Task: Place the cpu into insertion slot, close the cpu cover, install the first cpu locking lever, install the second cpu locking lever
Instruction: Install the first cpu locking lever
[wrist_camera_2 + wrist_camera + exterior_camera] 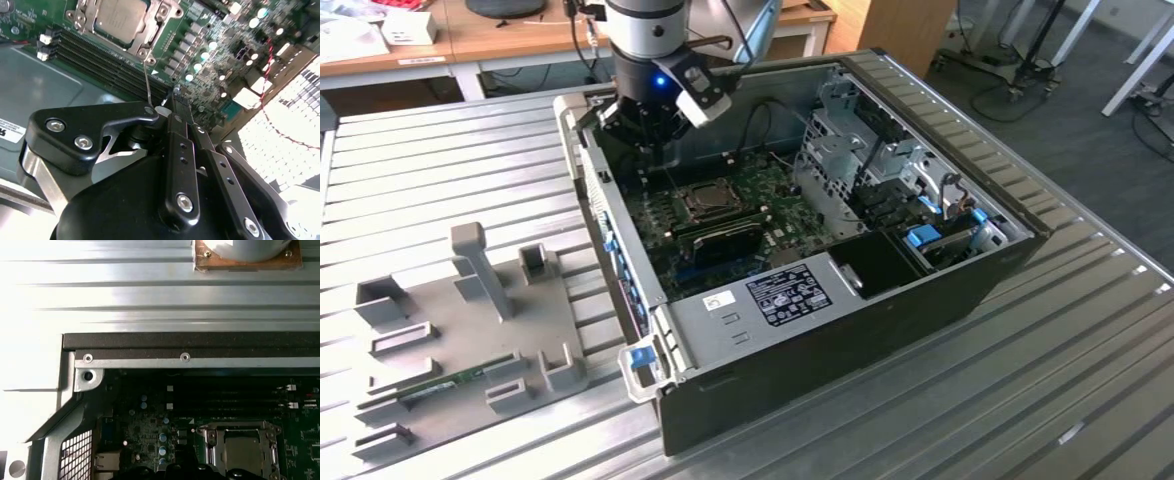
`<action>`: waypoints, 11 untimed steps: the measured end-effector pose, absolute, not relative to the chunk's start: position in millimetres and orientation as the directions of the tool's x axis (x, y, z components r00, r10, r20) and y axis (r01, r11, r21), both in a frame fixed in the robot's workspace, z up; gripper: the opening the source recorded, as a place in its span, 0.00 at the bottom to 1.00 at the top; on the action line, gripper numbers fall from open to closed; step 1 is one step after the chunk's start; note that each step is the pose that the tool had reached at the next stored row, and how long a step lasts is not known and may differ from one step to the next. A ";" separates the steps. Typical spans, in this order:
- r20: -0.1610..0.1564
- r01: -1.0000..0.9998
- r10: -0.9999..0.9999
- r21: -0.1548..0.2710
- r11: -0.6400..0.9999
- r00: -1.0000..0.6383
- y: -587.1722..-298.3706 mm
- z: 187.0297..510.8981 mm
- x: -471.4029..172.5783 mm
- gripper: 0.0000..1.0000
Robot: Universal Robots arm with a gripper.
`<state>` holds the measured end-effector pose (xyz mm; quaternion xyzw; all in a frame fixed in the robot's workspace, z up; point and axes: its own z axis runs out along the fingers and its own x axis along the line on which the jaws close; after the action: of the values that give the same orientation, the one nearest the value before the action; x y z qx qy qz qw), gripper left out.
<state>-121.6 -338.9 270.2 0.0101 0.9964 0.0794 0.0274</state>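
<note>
The claw point(165, 102) hangs low inside the computer case point(894, 300), clenched. A thin locking lever point(146, 82) rises to touch its tips; whether it is pinched or just pressed can't be told. Just beyond the claw, the cpu point(120, 17) lies flat in the insertion slot point(707, 200), and the cpu cover point(155, 31) looks down around it. That lever looks like stiff, springy, slick wire, probably best taken near its free end.
</note>
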 end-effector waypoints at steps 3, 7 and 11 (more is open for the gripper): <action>-0.053 0.016 0.025 0.171 0.985 -0.998 -338.8 268.7 -122.1 0.10; -0.053 0.016 0.026 0.187 0.982 -0.998 -338.8 266.7 -123.0 0.10; -0.054 0.015 0.027 0.211 0.977 -0.998 -338.7 264.2 -123.4 0.10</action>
<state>-123.4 -338.7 264.2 0.0106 0.9939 0.1060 0.0285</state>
